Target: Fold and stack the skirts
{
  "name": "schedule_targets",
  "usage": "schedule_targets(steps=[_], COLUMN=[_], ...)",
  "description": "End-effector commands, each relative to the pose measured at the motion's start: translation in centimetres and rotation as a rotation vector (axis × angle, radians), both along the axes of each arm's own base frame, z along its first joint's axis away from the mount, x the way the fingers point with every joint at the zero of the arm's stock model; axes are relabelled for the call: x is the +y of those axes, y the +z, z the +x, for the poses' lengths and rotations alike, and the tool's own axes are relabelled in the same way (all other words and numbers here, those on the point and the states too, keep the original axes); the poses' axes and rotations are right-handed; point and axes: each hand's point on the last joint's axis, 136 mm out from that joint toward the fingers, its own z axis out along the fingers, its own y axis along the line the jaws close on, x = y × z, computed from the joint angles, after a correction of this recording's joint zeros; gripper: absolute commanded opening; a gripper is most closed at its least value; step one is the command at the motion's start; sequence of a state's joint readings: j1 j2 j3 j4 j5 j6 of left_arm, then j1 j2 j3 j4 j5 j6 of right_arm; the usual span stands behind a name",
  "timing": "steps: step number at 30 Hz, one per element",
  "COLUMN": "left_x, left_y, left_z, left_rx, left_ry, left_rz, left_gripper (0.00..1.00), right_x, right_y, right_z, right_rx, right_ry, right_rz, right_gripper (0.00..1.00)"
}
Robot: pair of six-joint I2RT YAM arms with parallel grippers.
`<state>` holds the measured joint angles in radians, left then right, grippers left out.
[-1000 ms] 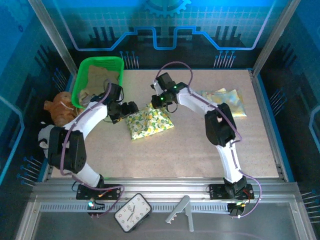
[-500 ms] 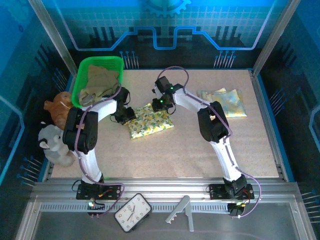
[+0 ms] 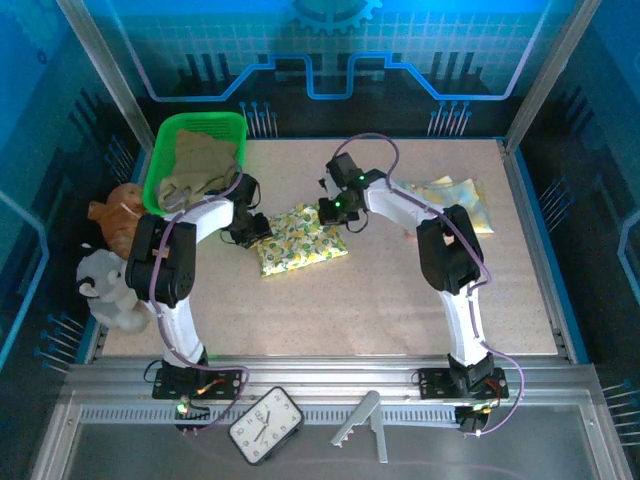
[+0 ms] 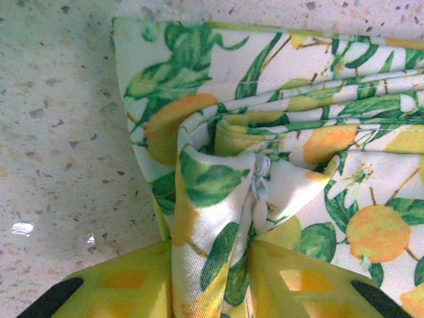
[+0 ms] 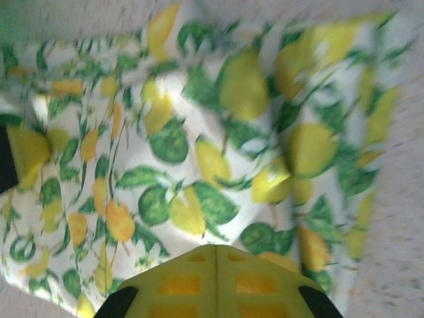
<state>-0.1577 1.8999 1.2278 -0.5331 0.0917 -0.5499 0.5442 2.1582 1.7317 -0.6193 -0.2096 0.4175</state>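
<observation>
Left jaws: closed on the yellow-green floral skirt (image 4: 298, 99). In the left wrist view a gathered fold of the print runs down between the two yellow fingers (image 4: 132, 285) and is pinched there. A small grey zip (image 4: 258, 182) sits in the bunched cloth just above the grip. Speckled worktop (image 4: 59, 132) shows to the left of the fold.

Right jaws: closed, the yellow fingers (image 5: 172, 278) pressed together with no cloth seen between them. They hang over the same floral skirt (image 5: 199, 132). This view is blurred, so I cannot tell whether the tips touch the fabric.

Top view: the floral skirt (image 3: 300, 238) lies on the worktop (image 3: 380, 300), left of centre, roughly flat and skewed. The left jaws are at its left edge and the right jaws at its far right corner.

The pastel patchwork skirt (image 3: 455, 192) lies at the far right of the worktop, well apart from the floral one and partly behind the right arm (image 3: 440, 240).

The olive-khaki skirt (image 3: 195, 165) lies crumpled inside the green basket (image 3: 200, 120) at the far left corner.

A brown plush toy (image 3: 115, 220) and a white plush toy (image 3: 105, 290) sit off the worktop's left edge, beside the basket. A clock (image 3: 265, 425) lies on the near rail.
</observation>
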Motion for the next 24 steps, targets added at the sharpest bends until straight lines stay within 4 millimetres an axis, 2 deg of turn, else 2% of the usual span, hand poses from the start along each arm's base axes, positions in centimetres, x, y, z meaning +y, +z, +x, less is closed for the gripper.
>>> schedule_targets(steps=[1,3,5,6,9,11,13,16,19,22,24], left_x=[0.1,0.2,0.6,1.0,2.1,2.7,2.8,2.1,1.7,0.6,-1.2], left_y=[-1.3,-1.4,-1.5,-1.5,-1.3,-0.9,0.0,3.1,6.7,9.1,10.1], left_z=[-0.5,-0.6,-0.9,-1.0,-1.4,-1.6,-1.7,-1.6,-1.7,-1.9,-1.7], left_rx=[0.038,0.04,0.046,0.05,0.054,0.059,0.058,0.008,-0.055,-0.106,-0.14], left_ry=[0.017,0.018,0.02,0.022,0.019,0.02,0.016,-0.003,-0.004,0.002,-0.01], left_rz=[-0.021,-0.016,0.007,0.026,0.089,0.128,0.138,0.146,0.181,0.161,0.077], left_gripper=[0.32,0.33,0.33,0.33,0.34,0.35,0.42,0.55,0.64,0.69,0.71], right_x=[2.2,1.3,-1.3,-2.7,-5.2,-5.6,-4.6,-3.1,-3.4,-4.7,-4.7], right_y=[-2.3,-4.7,-6.9,-7.7,-8.6,-7.9,-6.0,-1.8,1.0,1.3,1.0], right_z=[-1.7,-1.8,-1.7,-1.9,-2.5,-2.7,-2.7,-2.2,-1.5,-0.8,-0.6], right_rx=[0.116,0.163,0.19,0.2,0.203,0.191,0.171,0.103,0.039,0.007,0.023], right_ry=[0.044,-0.002,-0.097,-0.141,-0.217,-0.233,-0.212,-0.174,-0.166,-0.16,-0.11], right_rz=[0.104,0.043,-0.084,-0.139,-0.202,-0.195,-0.123,-0.012,0.012,0.008,0.071], right_gripper=[0.02,0.0,0.0,0.0,0.0,0.0,0.1,0.32,0.42,0.47,0.67])
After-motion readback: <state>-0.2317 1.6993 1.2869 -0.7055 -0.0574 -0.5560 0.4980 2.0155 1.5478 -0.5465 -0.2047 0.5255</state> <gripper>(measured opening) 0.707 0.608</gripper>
